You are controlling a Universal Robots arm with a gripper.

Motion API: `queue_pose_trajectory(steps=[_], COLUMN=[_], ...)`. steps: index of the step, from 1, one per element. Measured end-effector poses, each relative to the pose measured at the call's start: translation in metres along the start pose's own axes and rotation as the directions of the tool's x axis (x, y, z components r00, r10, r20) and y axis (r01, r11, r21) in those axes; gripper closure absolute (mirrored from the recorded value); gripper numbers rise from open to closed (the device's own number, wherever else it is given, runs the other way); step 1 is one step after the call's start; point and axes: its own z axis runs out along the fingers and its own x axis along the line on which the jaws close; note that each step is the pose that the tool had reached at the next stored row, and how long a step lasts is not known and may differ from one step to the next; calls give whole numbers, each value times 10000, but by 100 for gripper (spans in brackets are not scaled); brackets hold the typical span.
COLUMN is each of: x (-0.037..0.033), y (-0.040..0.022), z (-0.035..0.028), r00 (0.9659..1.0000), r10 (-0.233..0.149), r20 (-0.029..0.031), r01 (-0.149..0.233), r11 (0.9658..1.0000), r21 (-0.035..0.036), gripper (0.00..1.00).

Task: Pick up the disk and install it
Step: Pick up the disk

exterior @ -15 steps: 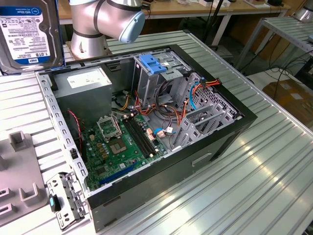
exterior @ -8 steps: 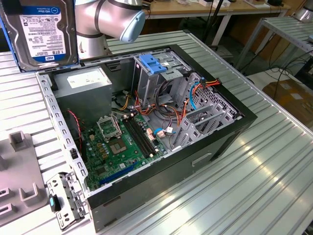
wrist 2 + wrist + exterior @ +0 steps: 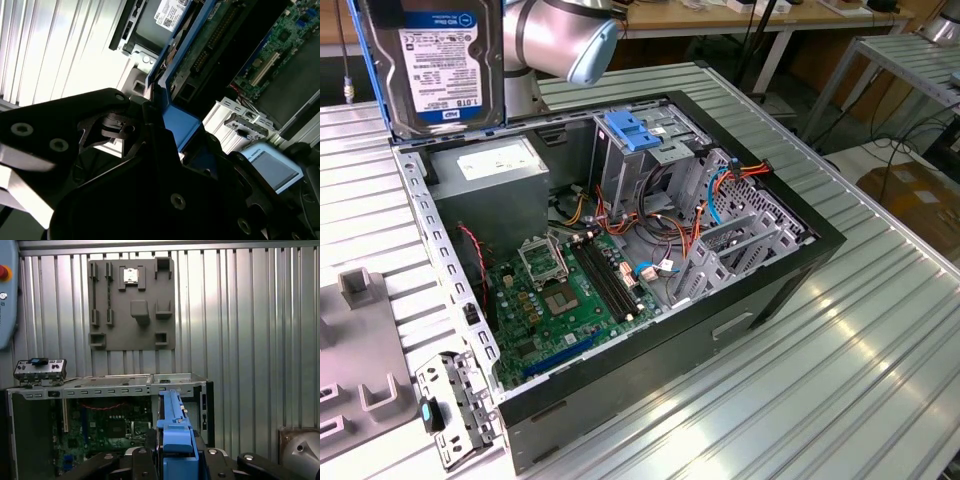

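Aloft, disk face-on in exterior view, clamping fingers, second wrist view

A white-and-blue label covers most of the black face of the disk, which stands upright above the open computer case. The label carries a logo in its blue band, rows of small print and barcode strips. A white sticker with fine grey print lies on top of the grey metal box inside the case. In the second wrist view a white sticker with a round logo and a square code sits on a dark grey housing.
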Motion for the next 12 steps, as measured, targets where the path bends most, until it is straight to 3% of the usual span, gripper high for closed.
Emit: queue_pose_trajectory(steps=[9, 10, 12], x=[-13, -16, -18], y=[-294, -375, -436], z=[9, 11, 13], r00=[10000, 10000, 10000], r10=[-1, 0, -1], r20=[0, 0, 1], r01=[1, 0, 1], r11=[10000, 10000, 10000], r21=[0, 1, 0], gripper=[63, 63, 63])
